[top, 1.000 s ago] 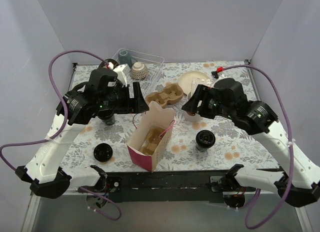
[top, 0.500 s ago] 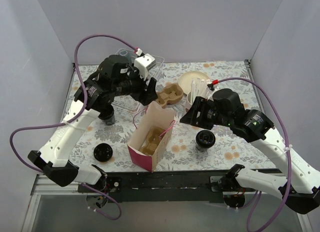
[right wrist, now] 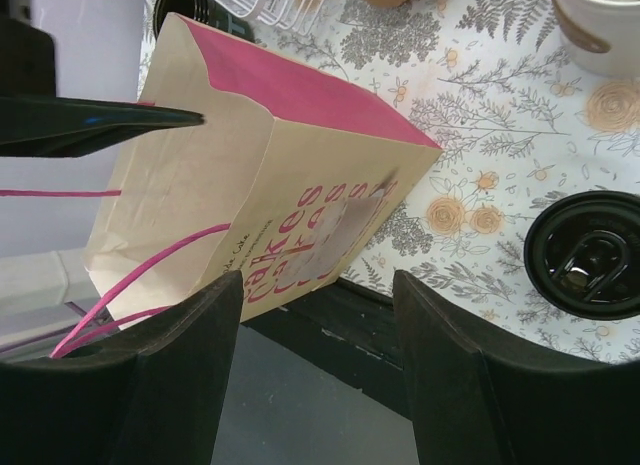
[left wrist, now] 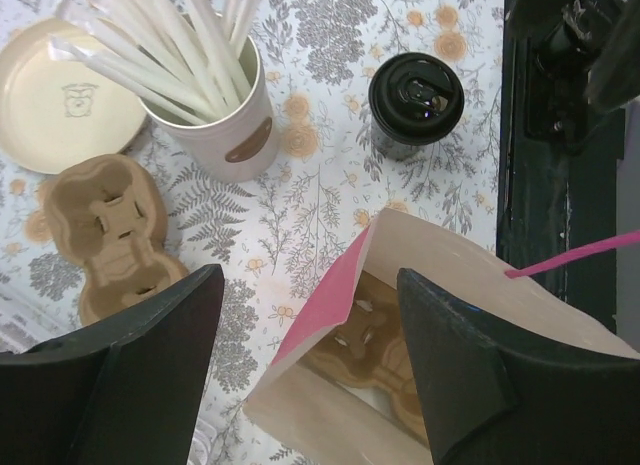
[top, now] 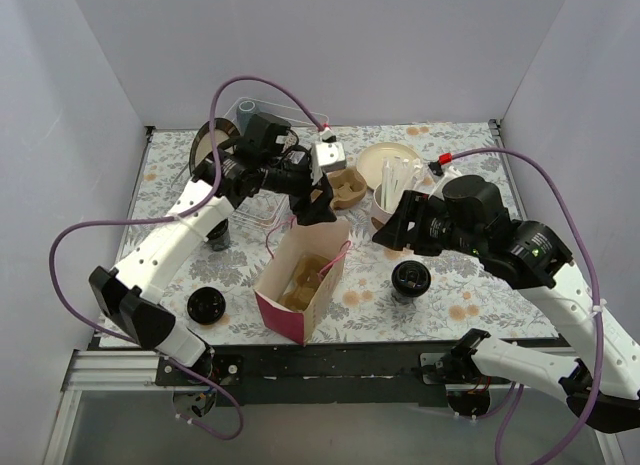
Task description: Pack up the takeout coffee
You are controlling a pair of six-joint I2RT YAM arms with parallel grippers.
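clock: read on top view, 12 = far wall
L end effector (left wrist: pixel 308 285): fingers apart, nothing btwn them; hovers over far rim of paper bag (top: pixel 318 303), at its 12
R end effector (right wrist: pixel 318 285): fingers apart, empty; above the gap btwn bag and nearest cup
coffee: lidded cup (top: pixel 411 277) upright on counter (top: pixel 470 295) at bag's 3, apart from it; 2nd cup (top: pixel 205 305) at bag's 8–9; none in bag yet
bag: upright, mouth open, cardboard carrier (left wrist: pixel 365 350) at the bottom
step (my read): R takes the 3 o'clock cup, L steadies bag mouth
how: drop R straight down, fingers on cup wall below lid, not on lid, which could pop; cup upright all the way; L pinches far rim only, clear of pink handles (right wrist: pixel 150 255); release once cup seats in a carrier well
risk: bag looks light, a nudge prob tips it
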